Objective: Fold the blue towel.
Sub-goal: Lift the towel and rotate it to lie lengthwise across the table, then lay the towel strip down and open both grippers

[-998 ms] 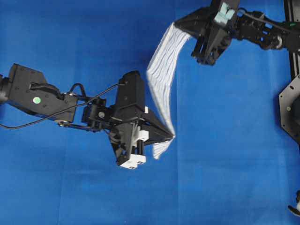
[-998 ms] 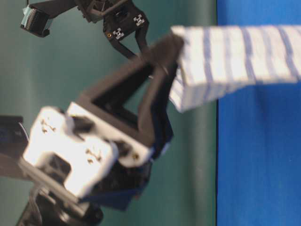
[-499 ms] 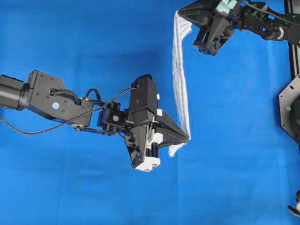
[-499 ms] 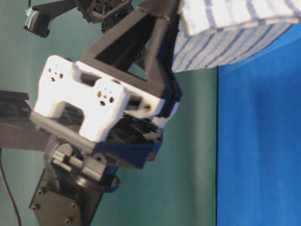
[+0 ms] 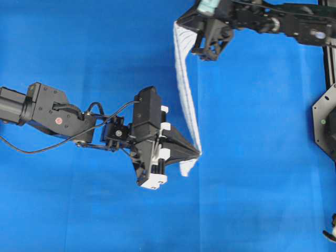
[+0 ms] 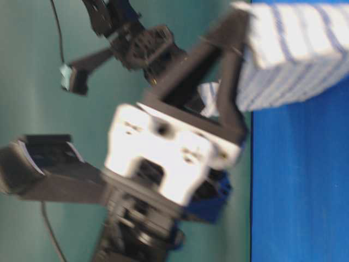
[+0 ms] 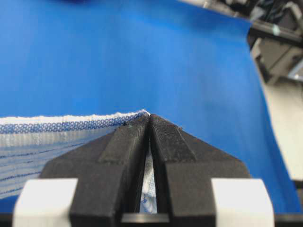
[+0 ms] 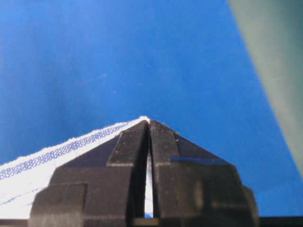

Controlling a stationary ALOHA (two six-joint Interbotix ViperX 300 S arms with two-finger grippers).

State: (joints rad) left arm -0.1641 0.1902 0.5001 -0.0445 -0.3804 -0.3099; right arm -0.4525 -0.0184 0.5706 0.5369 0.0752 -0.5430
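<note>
The blue towel, white with thin blue stripes, hangs stretched in the air between my two grippers as a narrow band above the blue table covering. My left gripper is shut on its near corner, and a small flap droops below the pinch. My right gripper is shut on the far corner at the top of the overhead view. In the left wrist view the towel's hem runs left from my closed fingertips. The right wrist view shows the same at my right gripper, with towel edge. The towel is blurred in the table-level view.
The blue table covering spreads under both arms. A black mount stands at the right edge of the overhead view. In the table-level view a green backdrop lies behind the left arm's wrist.
Both grippers have carried the stretched towel leftward in the overhead view. The right gripper shifted left along the far edge; the left gripper drew back left slightly.
</note>
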